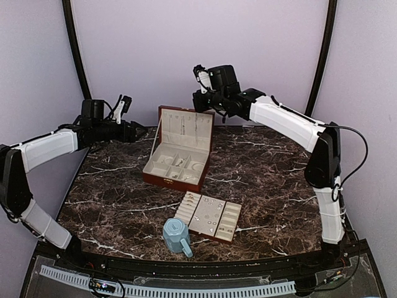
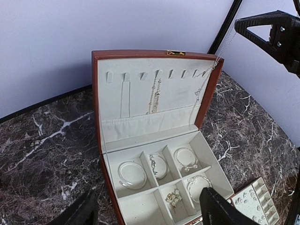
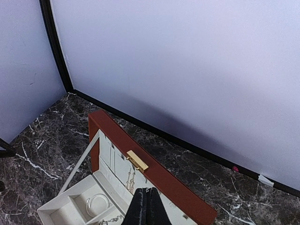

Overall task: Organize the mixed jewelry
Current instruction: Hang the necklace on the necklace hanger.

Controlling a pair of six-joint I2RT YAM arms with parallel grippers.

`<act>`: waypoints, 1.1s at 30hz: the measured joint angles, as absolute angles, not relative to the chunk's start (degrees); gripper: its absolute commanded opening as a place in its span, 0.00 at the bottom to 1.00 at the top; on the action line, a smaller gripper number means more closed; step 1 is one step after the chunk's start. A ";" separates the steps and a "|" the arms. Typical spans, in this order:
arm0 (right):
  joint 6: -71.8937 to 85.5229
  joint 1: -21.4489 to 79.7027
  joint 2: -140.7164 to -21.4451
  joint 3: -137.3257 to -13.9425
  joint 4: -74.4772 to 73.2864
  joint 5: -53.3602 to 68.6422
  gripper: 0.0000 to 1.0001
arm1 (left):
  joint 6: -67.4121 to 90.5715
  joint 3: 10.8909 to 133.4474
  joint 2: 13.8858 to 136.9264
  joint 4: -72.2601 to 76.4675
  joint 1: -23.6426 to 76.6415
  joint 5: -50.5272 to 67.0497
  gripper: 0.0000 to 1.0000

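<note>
We read the right end effector (image 3: 146,198) as clamped: its fingers are pressed together, and in the left wrist view a thin chain (image 2: 209,70) runs from its tip down to the lid (image 2: 140,126) of the open box (image 1: 170,180). It hovers above the lid's top edge, so the lid lies straight below it and the compartments lie below and further out.

The chain's long axis slants from the end effector down to the end of the row of hooks (image 2: 171,73), where its lower part drapes against the lining. We cannot tell whether it already sits on a hook. That is what the next move seems to turn on. Another necklace hangs mid-lid, just beside.

The left end effector (image 2: 146,211) stands off to the other side of the box with its fingers apart and nothing between them. The compartments, with bracelets (image 2: 132,173) in them, lie ahead of it and below. The right arm is plainly the nearer one to the chain. The left arm is well apart from it.

More small pieces (image 1: 208,214) lie in the tray (image 1: 231,218) on the table (image 1: 267,167), with a mug (image 1: 175,234) just beside the tray. Both are well apart from either end effector.
</note>
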State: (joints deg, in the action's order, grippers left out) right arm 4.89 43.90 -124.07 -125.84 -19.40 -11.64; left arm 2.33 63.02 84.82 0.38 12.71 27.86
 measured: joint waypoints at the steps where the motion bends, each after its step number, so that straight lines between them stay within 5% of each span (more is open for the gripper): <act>1: 4.80 43.90 -124.29 -126.23 -19.33 -11.64 0.00 | 2.13 63.33 84.82 0.14 12.71 27.90 0.77; 33: 3.22 43.88 -129.80 -132.42 -13.21 -14.70 0.00 | 0.69 64.42 85.62 0.19 12.71 27.86 0.77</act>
State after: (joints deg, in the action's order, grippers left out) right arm 3.22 43.88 -129.80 -132.42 -13.21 -14.70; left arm 0.69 64.42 85.62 0.19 12.71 27.86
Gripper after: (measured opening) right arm 0.004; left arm 0.774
